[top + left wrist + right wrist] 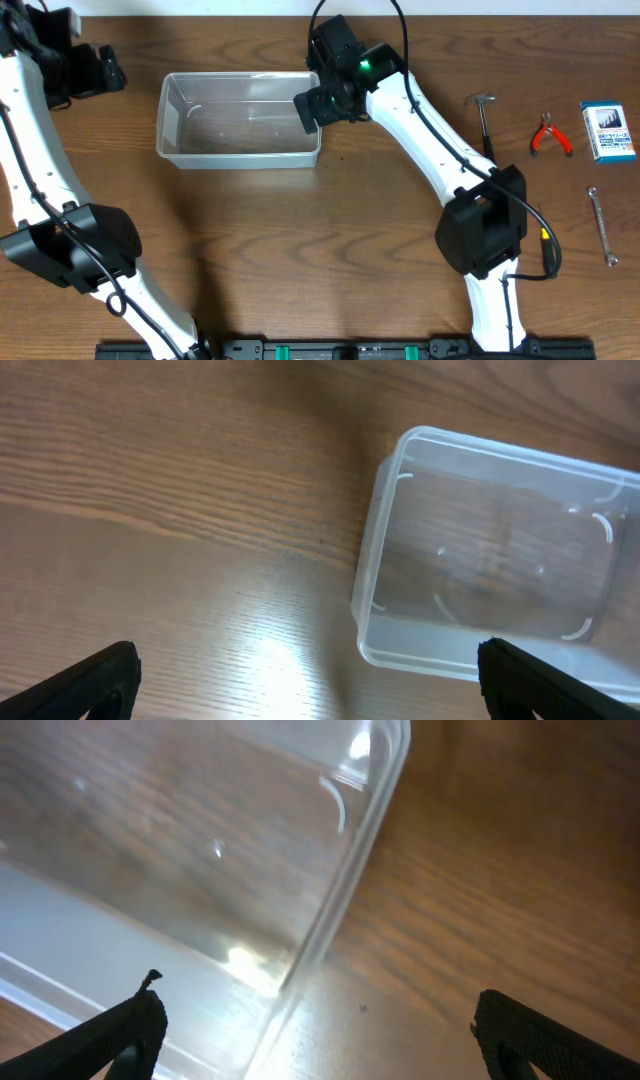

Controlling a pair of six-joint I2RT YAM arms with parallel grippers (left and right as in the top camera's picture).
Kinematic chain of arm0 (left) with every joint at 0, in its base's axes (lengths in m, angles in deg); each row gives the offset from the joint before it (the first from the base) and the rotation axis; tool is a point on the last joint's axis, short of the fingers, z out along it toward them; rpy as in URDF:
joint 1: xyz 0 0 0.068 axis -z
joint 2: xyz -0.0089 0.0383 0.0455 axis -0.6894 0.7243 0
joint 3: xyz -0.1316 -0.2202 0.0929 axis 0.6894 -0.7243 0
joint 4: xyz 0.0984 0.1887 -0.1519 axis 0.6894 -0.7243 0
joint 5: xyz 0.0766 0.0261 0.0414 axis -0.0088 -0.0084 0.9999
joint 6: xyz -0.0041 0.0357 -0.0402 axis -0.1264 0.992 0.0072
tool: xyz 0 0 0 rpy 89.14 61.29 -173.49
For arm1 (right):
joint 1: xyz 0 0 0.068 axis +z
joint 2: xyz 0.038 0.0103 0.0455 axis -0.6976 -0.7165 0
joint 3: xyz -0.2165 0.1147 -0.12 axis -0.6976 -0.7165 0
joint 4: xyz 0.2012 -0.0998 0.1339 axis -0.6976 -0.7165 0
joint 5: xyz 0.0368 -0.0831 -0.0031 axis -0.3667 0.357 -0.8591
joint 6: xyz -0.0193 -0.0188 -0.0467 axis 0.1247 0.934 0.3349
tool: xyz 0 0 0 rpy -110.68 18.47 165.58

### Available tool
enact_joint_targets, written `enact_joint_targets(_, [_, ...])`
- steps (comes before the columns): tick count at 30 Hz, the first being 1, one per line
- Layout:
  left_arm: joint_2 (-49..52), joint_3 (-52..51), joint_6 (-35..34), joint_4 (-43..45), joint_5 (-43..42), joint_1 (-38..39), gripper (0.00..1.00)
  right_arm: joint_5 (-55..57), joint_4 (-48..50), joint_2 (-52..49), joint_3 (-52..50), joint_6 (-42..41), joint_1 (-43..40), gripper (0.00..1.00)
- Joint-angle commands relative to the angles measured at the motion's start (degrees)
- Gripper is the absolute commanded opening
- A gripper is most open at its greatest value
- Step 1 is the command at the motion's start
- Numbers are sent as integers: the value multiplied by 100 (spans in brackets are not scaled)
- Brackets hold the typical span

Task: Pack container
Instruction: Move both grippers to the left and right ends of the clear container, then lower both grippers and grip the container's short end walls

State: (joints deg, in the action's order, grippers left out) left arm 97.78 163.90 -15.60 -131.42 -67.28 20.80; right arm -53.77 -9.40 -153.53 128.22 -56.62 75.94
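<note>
Container [238, 158] sits near the far edge of the tabletop [300, 260], left of its middle. We see our right gripper [318, 1005] hanging over the container's end rim — jaws spread wide, one on each side of it. Our left gripper [310, 655] hovers by the far left corner, jaws spread too.

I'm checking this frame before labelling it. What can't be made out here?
- Overhead: the right fingers overlap the right end of the container; whether they touch its rim cannot be told.
- Overhead: print on the blue-and-white box is too small to read.
- Left wrist: one end of the container is cut off by the frame's right edge.
- Right wrist: blurred; only one container corner shows.
</note>
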Motion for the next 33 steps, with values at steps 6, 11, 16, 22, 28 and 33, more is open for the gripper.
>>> enact_joint_targets(6, [138, -227, 372, -85, -94, 289, 98, 15, 282, 68, 61, -122, -61, 99])
enact_joint_targets(11, [466, -227, 387, -103, -94, 385, 98, 20, 323, 46, 57, -122, -55, 99])
enact_joint_targets(16, [758, -227, 391, -234, -92, 428, 98, 22, 345, -17, 44, -120, -63, 99])
enact_joint_targets(22, [929, -227, 708, -267, -94, 428, 98, 22, 345, -55, -37, 98, -66, 99])
enact_joint_targets(28, [1067, -227, 846, -157, -94, 446, 98, 20, 343, -173, -37, 98, -66, 99])
enact_joint_targets(33, [1165, -227, 988, -142, -28, 501, 98, 15, 275, -348, -37, 98, -66, 99])
